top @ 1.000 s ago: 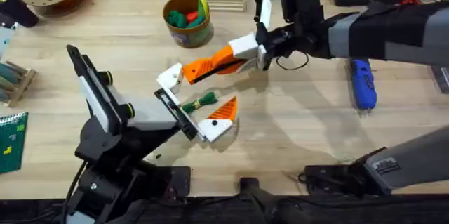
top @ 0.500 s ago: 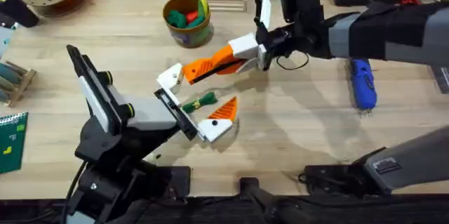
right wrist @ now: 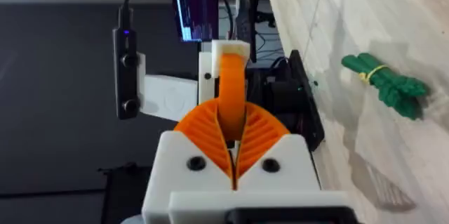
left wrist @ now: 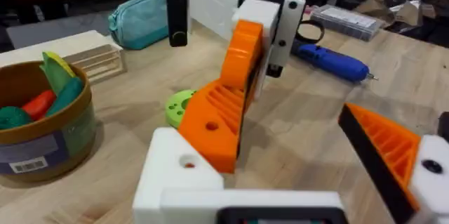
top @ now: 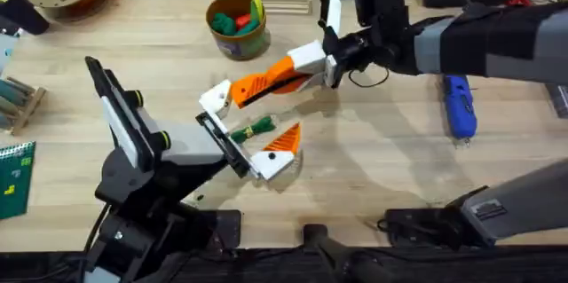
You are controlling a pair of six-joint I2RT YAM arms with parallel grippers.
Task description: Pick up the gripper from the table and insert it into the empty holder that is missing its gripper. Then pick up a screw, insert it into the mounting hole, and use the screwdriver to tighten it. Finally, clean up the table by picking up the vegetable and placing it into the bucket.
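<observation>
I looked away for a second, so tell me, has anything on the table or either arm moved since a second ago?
The right arm has shifted slightly; nothing else visibly changed. The right gripper is clamped on the orange gripper, holding it against the white holder on the left gripper, as it was a second ago. The vegetable, screwdriver and bucket lie where they were.

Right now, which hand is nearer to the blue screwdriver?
Right. The right hand is across the table's middle, a short way from the blue screwdriver. The left hand sits farther off, beyond the right one.
</observation>
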